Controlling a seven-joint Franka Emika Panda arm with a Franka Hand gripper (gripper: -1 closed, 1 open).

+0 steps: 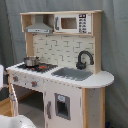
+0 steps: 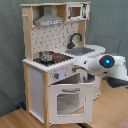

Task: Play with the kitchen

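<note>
The kitchen (image 2: pixel 60 65) stands on a wooden floor (image 2: pixel 15 120) before a grey curtain (image 1: pixel 10 30); it looks a stiff, boxy build of white panel and light wood, probably too heavy to shift, so handling means working its moving parts; the small steel pot (image 2: pixel 46 55) on the red-ringed stovetop (image 1: pixel 34 66) looks light and slick, best taken by its rim or side handle; the black faucet (image 1: pixel 84 59) is rigid and curved above the grey sink (image 1: pixel 72 74). In the second exterior view the windowed oven door (image 2: pixel 67 100) stands clearly open, its bar handle the likely hold; the arm (image 2: pixel 102 67) reaches in at knob level just above that door, but the fingers are hidden against the front panel and I cannot tell whether they are spread or pressed together. Open room lies in front of the cabinet; the overhanging surface edge, hood (image 1: pixel 39 26) and microwave (image 1: pixel 72 23) crowd any upward move.
</note>
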